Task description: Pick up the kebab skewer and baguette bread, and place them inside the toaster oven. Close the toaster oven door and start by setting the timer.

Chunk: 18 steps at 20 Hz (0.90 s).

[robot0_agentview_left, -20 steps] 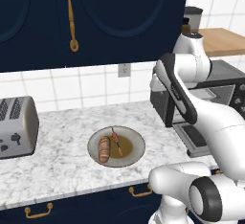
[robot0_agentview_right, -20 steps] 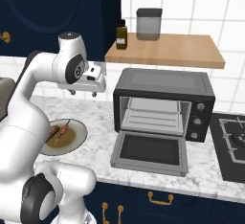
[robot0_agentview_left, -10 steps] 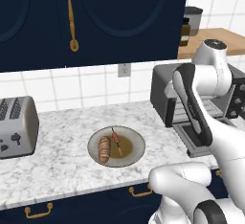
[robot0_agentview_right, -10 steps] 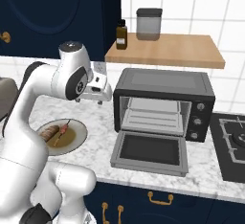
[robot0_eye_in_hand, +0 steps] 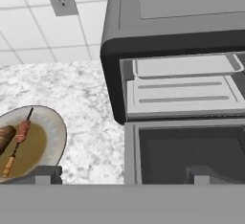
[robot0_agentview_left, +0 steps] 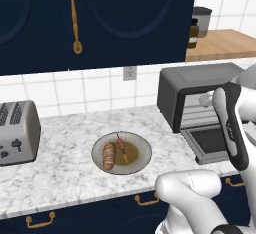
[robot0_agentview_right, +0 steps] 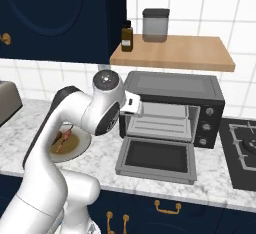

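**Hand view: reach for the food not yet begun**

Hand view is looking across the marble counter, with the toaster oven standing open ahead and the toaster oven door lying dropped flat in front of it. At the lower left the plate is carrying the kebab skewer and, at the frame's edge, an end of the baguette bread. The gripper is hovering between plate and oven, its finger tips spread wide and clasping nothing.

From the left base view, the baguette bread and kebab skewer are lying side by side on the plate, well apart from the oven, with a silver toaster further left.

Judging from this, the first pick is just getting under way. The next move is calling for the hand to swing toward the plate, descend over the thin skewer and line the jaws across its stick before closing, without nudging the loaf beside it
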### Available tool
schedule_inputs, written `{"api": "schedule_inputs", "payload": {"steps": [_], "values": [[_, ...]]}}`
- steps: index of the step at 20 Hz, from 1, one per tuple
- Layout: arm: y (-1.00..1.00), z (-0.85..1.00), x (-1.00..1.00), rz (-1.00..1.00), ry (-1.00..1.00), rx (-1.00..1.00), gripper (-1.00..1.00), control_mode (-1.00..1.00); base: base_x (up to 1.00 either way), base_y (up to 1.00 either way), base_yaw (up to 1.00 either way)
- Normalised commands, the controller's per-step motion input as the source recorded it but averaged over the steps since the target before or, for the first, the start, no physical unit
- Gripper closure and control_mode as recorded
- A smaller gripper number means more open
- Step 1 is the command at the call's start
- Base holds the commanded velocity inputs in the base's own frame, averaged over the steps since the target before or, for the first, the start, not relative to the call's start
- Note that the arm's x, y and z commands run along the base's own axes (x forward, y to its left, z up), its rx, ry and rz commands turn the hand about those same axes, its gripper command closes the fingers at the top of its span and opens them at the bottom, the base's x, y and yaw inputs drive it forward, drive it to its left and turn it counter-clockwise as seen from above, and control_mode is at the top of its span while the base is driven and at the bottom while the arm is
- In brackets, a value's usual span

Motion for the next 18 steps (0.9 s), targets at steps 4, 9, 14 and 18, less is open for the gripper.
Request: {"api": "schedule_inputs", "payload": {"steps": [4, 9, 14, 18], "values": [[-0.46, -0.07, 0.18, 0.00, -0.30, 0.04, -1.00, -1.00, 0.00, 0.00, 0.00], [-0.54, -0.30, 0.03, -0.01, -0.18, 0.00, -1.00, -1.00, 0.00, 0.00, 0.00], [-0.49, -0.29, 0.08, -0.03, -0.15, 0.01, -1.00, -1.00, 0.00, 0.00, 0.00], [-0.26, -0.03, 0.29, -0.02, -0.06, 0.01, -1.00, -1.00, 0.00, 0.00, 0.00]]}}
